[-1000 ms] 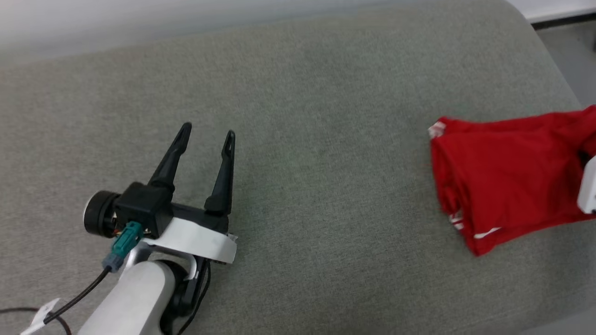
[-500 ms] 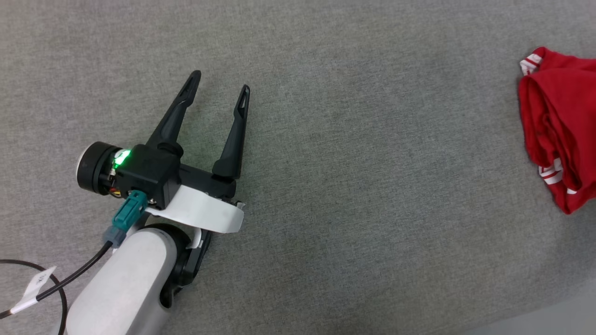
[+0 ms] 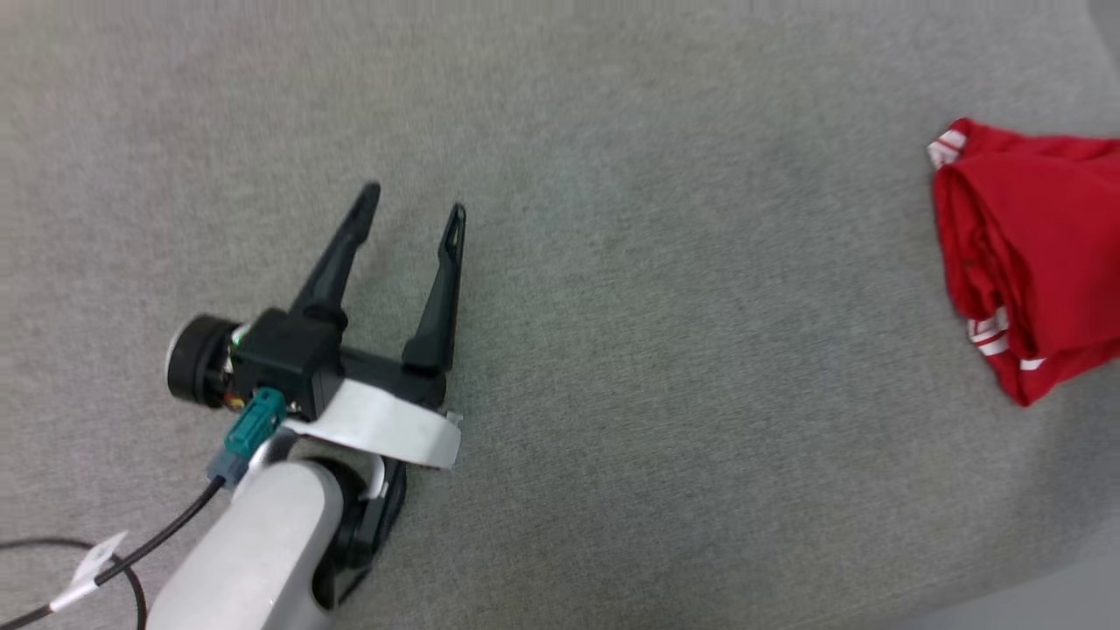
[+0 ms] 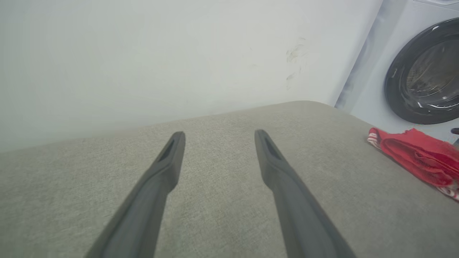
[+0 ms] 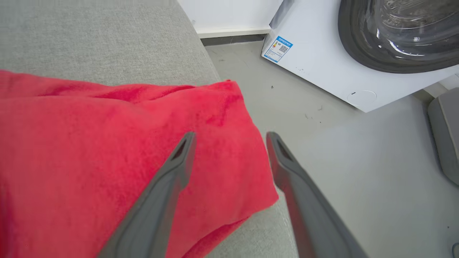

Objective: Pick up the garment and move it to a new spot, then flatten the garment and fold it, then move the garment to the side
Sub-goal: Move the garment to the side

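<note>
The garment is a folded red bundle with red-white striped trim, lying at the right end of the grey fabric surface. Its letters and number are hidden. In the left wrist view the garment lies far off to the right. My left gripper hovers open over bare fabric at the left, well apart from the garment, and the left wrist view shows the gripper with nothing between its fingers. My right gripper is open just above the garment's outer corner, near the surface's edge.
A white washing machine with a dark round door stands on the grey floor beyond the surface's right end; it also appears as the washing machine behind the garment. A pale wall backs the surface. A black cable trails from my left arm.
The head camera has swung, so the whole picture has shifted and the garment now sits at the right edge. My left gripper stays open; the garment keeps its folded shape.
</note>
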